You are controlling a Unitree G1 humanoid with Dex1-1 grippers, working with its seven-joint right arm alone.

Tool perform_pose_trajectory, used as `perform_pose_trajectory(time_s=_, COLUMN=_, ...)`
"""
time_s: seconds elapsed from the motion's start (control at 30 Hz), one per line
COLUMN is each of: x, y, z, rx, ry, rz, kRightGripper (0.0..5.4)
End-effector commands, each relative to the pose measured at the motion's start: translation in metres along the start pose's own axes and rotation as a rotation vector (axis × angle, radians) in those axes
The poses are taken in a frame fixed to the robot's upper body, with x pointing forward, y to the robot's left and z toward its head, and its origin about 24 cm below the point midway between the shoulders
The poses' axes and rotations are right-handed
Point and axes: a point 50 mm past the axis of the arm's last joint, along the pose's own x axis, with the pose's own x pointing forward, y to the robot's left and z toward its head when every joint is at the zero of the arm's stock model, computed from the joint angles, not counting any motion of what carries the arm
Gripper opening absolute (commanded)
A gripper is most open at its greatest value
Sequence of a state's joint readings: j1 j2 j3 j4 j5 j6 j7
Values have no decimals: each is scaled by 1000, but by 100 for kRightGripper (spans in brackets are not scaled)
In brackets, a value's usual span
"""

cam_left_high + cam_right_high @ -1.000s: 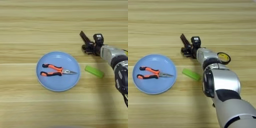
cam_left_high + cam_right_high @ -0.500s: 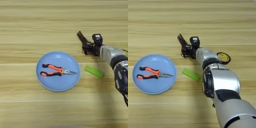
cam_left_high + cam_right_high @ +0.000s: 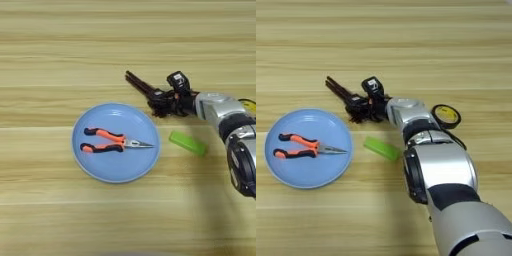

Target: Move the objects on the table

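Black two-fingered right gripper (image 3: 358, 107) clenched on black hex-key bundle (image 3: 142, 86), just beyond round blue plate (image 3: 100, 170) holding orange-and-black-handled needle-nose pliers (image 3: 107, 141). Flat green bar (image 3: 187, 143) beside plate; black tape ring with yellow core (image 3: 446, 115) behind forearm, on light wooden table (image 3: 60, 55).

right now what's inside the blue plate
Only the orange-and-black pliers lie inside the blue plate, nose pointing right. The plate surface beneath the pliers is covered, so nothing can be seen there.

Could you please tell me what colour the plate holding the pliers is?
The plate is light blue, shown best in the left eye view.
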State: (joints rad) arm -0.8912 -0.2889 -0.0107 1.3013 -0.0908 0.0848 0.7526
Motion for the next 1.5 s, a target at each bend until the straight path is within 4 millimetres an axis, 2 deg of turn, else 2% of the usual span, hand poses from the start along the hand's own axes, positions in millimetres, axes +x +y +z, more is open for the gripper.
perform_pose_trajectory(time_s=0.03, x=0, y=9, z=-1, rx=-121, ry=26, rz=133, kRightGripper=349)
perform_pose_trajectory(time_s=0.23, x=-9, y=14, z=-16, rx=-229, ry=43, rz=293, kRightGripper=349)
perform_pose_trajectory(time_s=0.43, x=-11, y=15, z=-24, rx=-265, ry=79, rz=315, kRightGripper=349)
perform_pose_trajectory(time_s=0.47, x=-11, y=15, z=-24, rx=-264, ry=80, rz=315, kRightGripper=385)
perform_pose_trajectory(time_s=0.57, x=-12, y=15, z=-23, rx=-256, ry=67, rz=328, kRightGripper=416)
perform_pose_trajectory(time_s=0.73, x=-18, y=11, z=-11, rx=-248, ry=-8, rz=346, kRightGripper=471)
perform_pose_trajectory(time_s=0.93, x=-40, y=3, z=24, rx=-215, ry=-244, rz=417, kRightGripper=538)
perform_pose_trajectory(time_s=1.07, x=-50, y=-2, z=39, rx=-185, ry=-356, rz=420, kRightGripper=538)
perform_pose_trajectory(time_s=1.3, x=-57, y=-6, z=49, rx=-151, ry=-433, rz=400, kRightGripper=538)
perform_pose_trajectory(time_s=1.5, x=-64, y=-17, z=57, rx=-124, ry=-474, rz=317, kRightGripper=538)
